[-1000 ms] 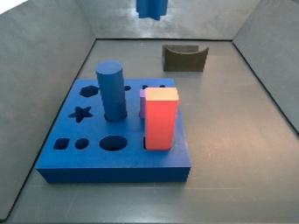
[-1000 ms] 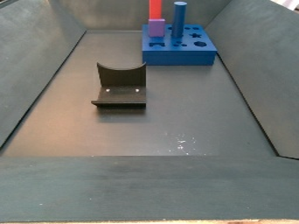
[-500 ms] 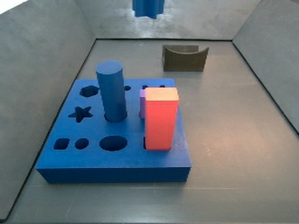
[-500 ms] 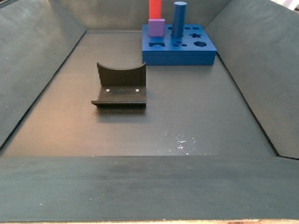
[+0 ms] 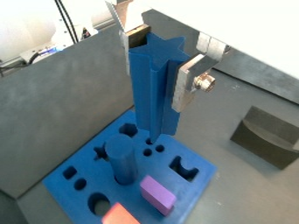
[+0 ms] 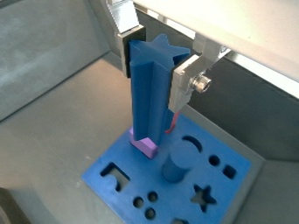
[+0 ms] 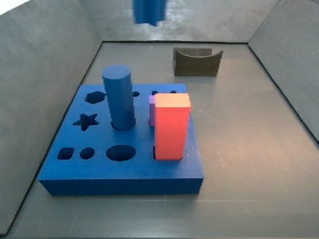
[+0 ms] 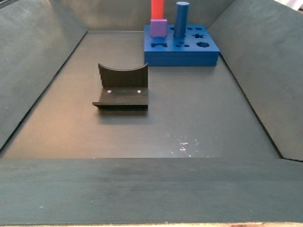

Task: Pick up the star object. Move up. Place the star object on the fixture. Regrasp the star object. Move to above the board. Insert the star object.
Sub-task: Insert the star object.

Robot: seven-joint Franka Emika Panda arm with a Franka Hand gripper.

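My gripper (image 5: 156, 61) (image 6: 153, 63) is shut on the star object (image 5: 156, 92) (image 6: 149, 96), a slim blue star-section peg hanging upright between the silver fingers, high above the board (image 5: 82, 171) (image 6: 122, 166). In a side view only the peg's lower end (image 7: 148, 10) shows at the top edge; the gripper itself is out of frame there. The board (image 7: 75, 163) (image 8: 178, 55) is a flat blue block with a star hole (image 7: 86, 120) (image 6: 205, 198). The fixture (image 7: 197, 62) (image 8: 120, 88) (image 5: 267, 138) stands apart on the floor with nothing on it.
A thick blue cylinder (image 7: 118, 96) (image 8: 182, 18) and a red orange-topped block (image 7: 171, 125) (image 8: 155, 11) stand upright in the board. Grey walls enclose the bin floor on all sides.
The peg's end at the top of the side view has shifted a little to the left, toward the board's side. Nothing else has moved.
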